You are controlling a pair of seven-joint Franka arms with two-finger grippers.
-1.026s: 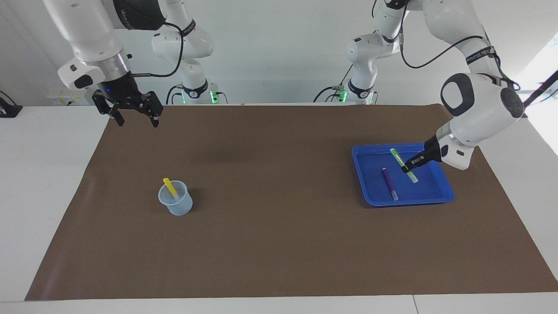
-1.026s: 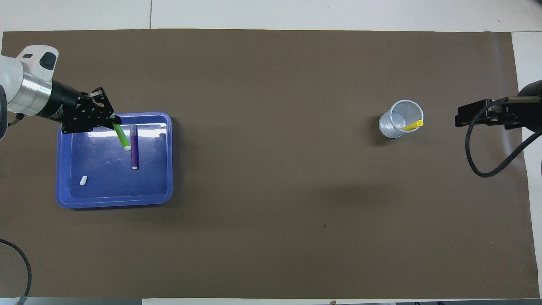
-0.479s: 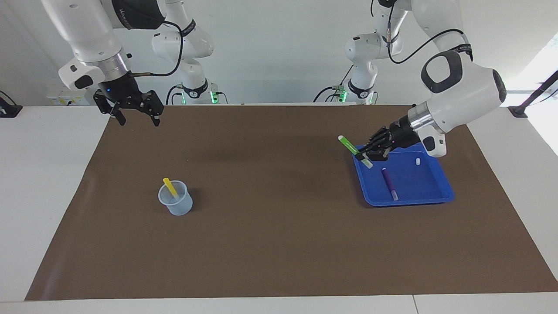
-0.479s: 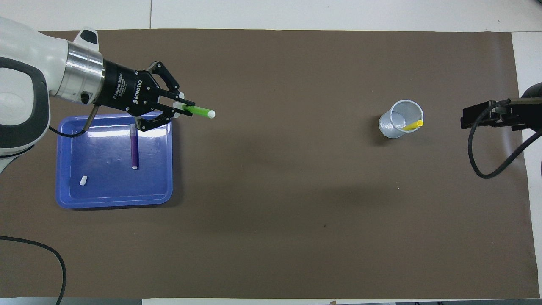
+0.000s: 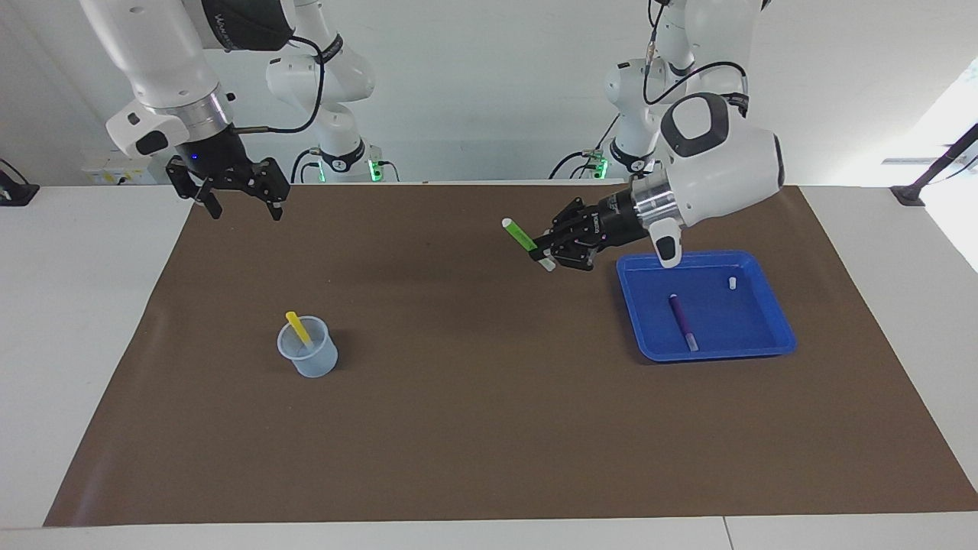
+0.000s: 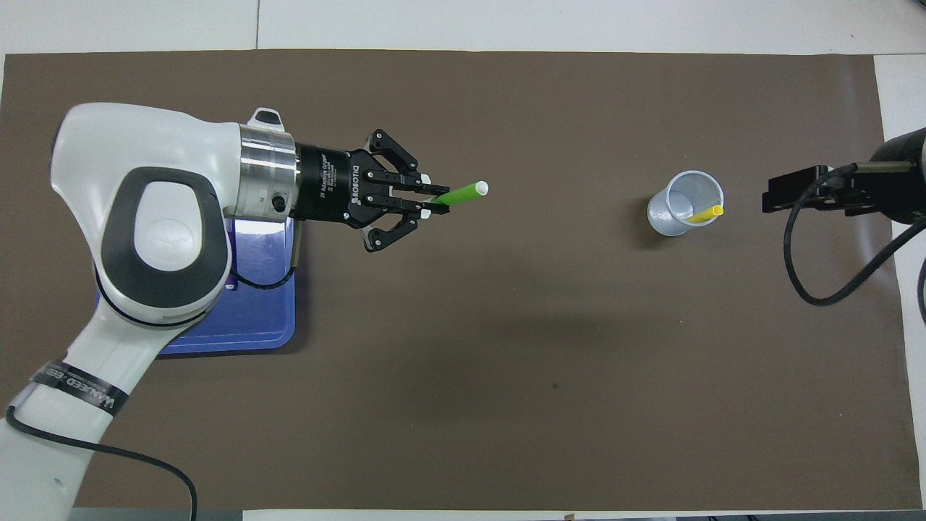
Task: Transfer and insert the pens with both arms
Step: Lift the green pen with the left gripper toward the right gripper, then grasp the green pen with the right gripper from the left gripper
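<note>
Green pen [image 5: 521, 234], pinched near its lower end by the left gripper [image 5: 544, 252] and carried over the mat's middle, is mid-transfer, so next comes a handover to the waiting, spread-fingered right gripper [image 5: 240, 209], then insertion into the cup [image 5: 307, 348] holding the yellow pen [image 5: 297, 328].

Bright, even overhead light; soft shadows on brown mat [image 5: 489, 428] (window glare at the edge), sharp focus.
</note>
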